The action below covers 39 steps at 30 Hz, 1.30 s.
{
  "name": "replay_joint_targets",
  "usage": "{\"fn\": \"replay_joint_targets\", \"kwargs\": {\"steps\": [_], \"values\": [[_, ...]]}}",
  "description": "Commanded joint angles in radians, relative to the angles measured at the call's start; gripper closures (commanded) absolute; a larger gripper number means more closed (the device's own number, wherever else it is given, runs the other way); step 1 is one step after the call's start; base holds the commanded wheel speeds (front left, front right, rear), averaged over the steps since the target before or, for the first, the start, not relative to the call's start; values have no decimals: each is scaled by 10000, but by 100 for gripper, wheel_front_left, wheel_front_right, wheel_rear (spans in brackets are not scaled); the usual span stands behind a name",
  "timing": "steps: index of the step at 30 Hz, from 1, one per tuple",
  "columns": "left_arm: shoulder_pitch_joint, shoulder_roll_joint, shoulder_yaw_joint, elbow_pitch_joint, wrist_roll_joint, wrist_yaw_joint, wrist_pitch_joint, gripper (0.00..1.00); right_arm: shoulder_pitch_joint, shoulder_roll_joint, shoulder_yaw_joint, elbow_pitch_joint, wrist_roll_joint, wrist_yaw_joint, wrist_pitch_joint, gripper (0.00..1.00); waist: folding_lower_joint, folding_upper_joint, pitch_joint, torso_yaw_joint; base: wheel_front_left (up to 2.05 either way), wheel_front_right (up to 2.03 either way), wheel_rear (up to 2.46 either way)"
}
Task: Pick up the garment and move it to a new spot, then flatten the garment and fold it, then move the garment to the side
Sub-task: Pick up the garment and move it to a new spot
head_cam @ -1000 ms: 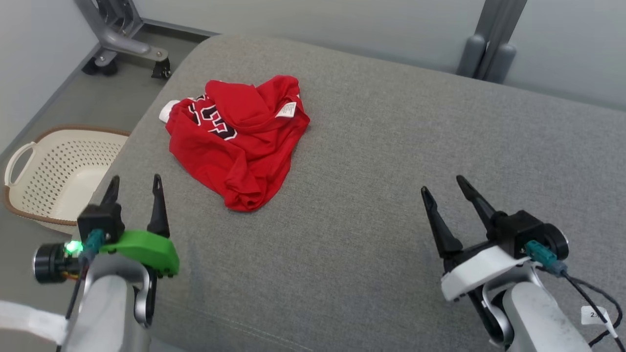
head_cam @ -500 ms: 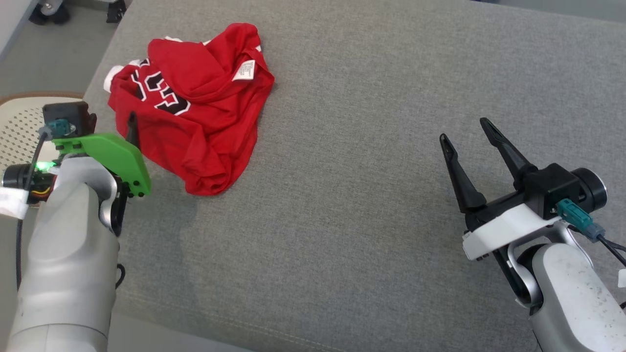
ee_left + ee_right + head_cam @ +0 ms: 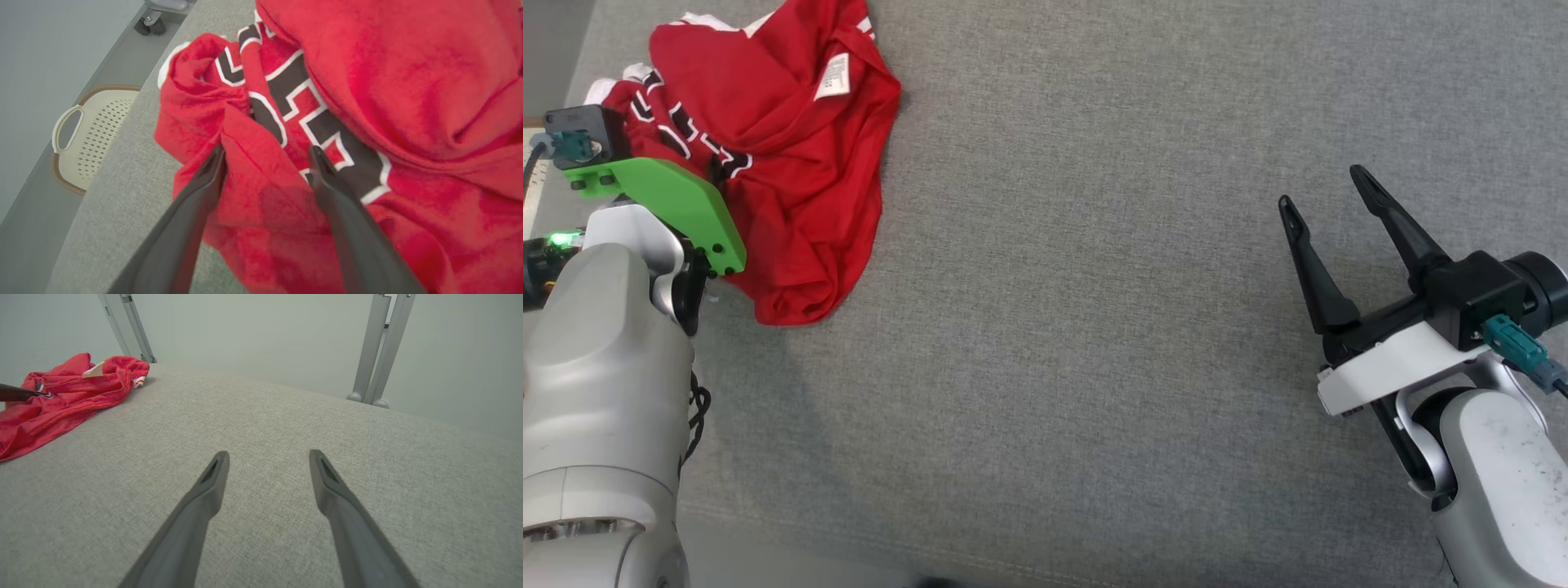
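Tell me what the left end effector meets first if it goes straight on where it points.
The red garment: the open left end effector straddles it at the fingertips, probably touching.

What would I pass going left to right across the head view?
Left forearm → red garment → bare grey cushion → right tool, open. The left tool is left out because it overlaps the garment.

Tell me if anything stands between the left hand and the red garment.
Nothing visible does. The left hand is open, its fingers straddling a raised fold of the red garment on the grey cushion.
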<state>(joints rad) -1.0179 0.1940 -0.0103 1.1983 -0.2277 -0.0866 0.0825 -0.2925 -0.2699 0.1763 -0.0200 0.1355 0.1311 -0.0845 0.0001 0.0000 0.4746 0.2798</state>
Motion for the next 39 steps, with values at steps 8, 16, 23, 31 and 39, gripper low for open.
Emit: {"fn": "replay_joint_targets", "kwargs": {"steps": [8,16,23,31,39], "values": [[-251,84,33,367,-256,-85,-610,100,-60,125,-4,211,7,-7,-132,0,-1,0,-258,-181,0,0,0],[-36,46,-20,164,-508,-317,-2034,100,156,600,13,953,172,-7,-601,0,-1,0,-1654,-395,0,0,0],[462,-592,-467,-664,-1159,-441,-2842,100,678,1054,-238,1656,321,-7,-938,0,-1,0,-3126,-686,0,0,0],[1534,-1082,-1248,-2448,-2239,-442,-3097,100,1020,1391,-218,2084,378,-7,-1117,0,-1,0,-4242,-1415,0,0,0],[2401,-1403,-2055,-4086,-2570,-144,-3227,100,909,1569,-90,2228,407,-7,-1218,0,-1,0,-4491,-2559,0,0,0]]}}
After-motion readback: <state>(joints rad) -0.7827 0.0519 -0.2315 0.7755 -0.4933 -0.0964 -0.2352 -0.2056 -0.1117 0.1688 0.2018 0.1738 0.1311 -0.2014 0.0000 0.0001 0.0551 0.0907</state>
